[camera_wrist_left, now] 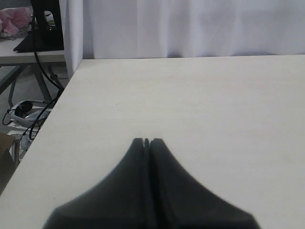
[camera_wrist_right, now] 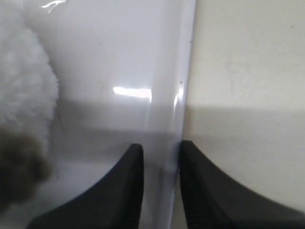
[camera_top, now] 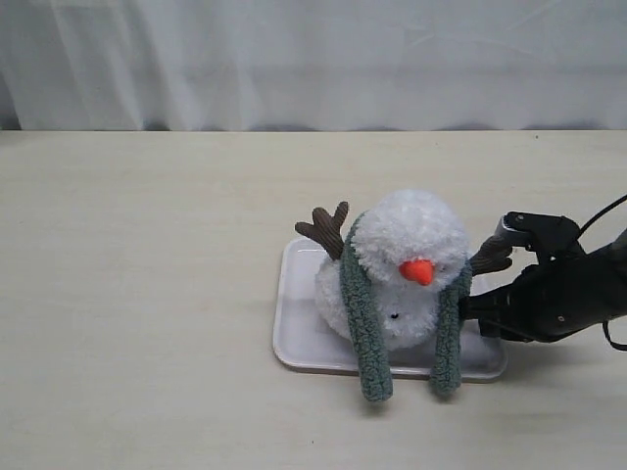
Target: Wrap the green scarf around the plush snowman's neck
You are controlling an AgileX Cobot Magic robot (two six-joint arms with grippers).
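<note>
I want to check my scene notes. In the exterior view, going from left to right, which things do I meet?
tray rim → brown twig arm → scarf end → carrot nose → other scarf end → right hand

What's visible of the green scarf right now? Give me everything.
The green scarf is a long, narrow, fuzzy grey-green fabric strip with rounded ends. It is draped round the back of the plush snowman, and both strands hang down the front on either side of the orange nose, uncrossed and untied. Both ends lap over the front rim of the white tray towards the table. The right gripper sits close beside one strand; contact cannot be told.
</note>
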